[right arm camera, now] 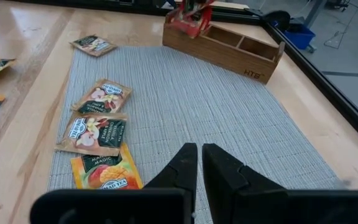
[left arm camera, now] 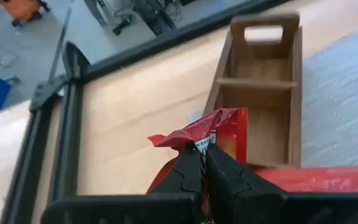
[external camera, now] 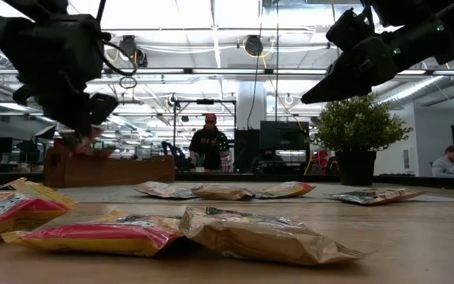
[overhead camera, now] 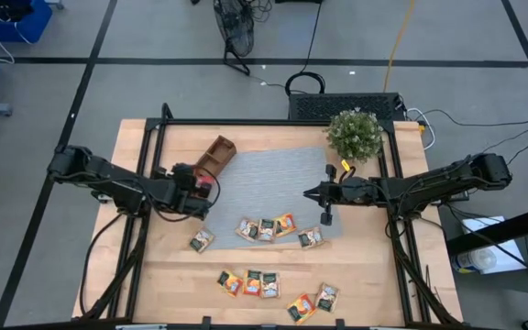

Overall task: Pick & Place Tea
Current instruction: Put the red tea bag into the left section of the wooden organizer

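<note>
My left gripper (overhead camera: 207, 189) is shut on a red tea sachet (left arm camera: 219, 127) just above the near end of the brown wooden tray (overhead camera: 216, 156), which stands at the far left corner of the grey mat (overhead camera: 273, 183). My right gripper (overhead camera: 309, 193) is shut and empty, raised above the mat's right part (right arm camera: 199, 155). Several tea sachets lie flat along the mat's near edge (overhead camera: 266, 228). Several more lie on the bare wood nearer the front (overhead camera: 250, 283). My left gripper pinches the red sachet between its two fingers (left arm camera: 191, 168), on the sachet's middle (left arm camera: 205, 144). Its crumpled upper edge (left arm camera: 185, 134) sticks out past the fingertips. The fingers slant down from the table's left. The sachet is lifted clear, just over the tray (external camera: 81, 142).
A potted plant (overhead camera: 354, 135) stands at the mat's far right corner. A single sachet (overhead camera: 202, 240) lies on the wood left of the mat's near edge, and five more lie near the front edge. People show in the room behind the table (external camera: 210, 146).
</note>
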Available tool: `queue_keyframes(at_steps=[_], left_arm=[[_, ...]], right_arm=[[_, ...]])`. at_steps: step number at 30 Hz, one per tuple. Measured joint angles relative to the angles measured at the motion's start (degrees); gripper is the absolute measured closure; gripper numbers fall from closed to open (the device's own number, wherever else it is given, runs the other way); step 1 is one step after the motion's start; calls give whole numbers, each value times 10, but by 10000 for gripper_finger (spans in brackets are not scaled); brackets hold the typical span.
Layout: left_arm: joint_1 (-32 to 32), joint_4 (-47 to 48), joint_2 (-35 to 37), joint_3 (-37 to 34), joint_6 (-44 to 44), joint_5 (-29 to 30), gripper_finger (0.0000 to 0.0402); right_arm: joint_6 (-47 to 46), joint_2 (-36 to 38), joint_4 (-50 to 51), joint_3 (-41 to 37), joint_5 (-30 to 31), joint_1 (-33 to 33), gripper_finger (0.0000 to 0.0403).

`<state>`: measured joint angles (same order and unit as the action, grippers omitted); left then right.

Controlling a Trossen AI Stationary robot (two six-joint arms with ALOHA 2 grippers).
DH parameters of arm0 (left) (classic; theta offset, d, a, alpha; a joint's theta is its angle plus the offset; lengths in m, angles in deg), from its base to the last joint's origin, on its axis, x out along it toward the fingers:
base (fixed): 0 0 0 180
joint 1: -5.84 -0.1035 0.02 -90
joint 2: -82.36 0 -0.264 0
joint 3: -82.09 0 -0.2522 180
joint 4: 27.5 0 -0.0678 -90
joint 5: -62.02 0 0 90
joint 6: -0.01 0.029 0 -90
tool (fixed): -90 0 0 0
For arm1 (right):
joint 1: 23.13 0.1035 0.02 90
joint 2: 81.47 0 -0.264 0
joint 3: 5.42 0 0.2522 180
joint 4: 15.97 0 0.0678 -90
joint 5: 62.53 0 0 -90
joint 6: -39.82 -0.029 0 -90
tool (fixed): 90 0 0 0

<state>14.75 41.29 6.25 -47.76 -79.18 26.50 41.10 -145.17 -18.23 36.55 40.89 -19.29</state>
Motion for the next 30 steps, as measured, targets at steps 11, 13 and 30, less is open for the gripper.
queue_keyframes(at_steps=[11,13,30], left_arm=[[3,-47,0,-29,0,-35,367],[3,-54,0,-28,0,-35,345],[3,-65,0,-28,1,-50,310]], right_arm=[[0,0,0,0,0,0,387],[0,0,0,0,0,0,387],[0,0,0,0,0,0,387]])
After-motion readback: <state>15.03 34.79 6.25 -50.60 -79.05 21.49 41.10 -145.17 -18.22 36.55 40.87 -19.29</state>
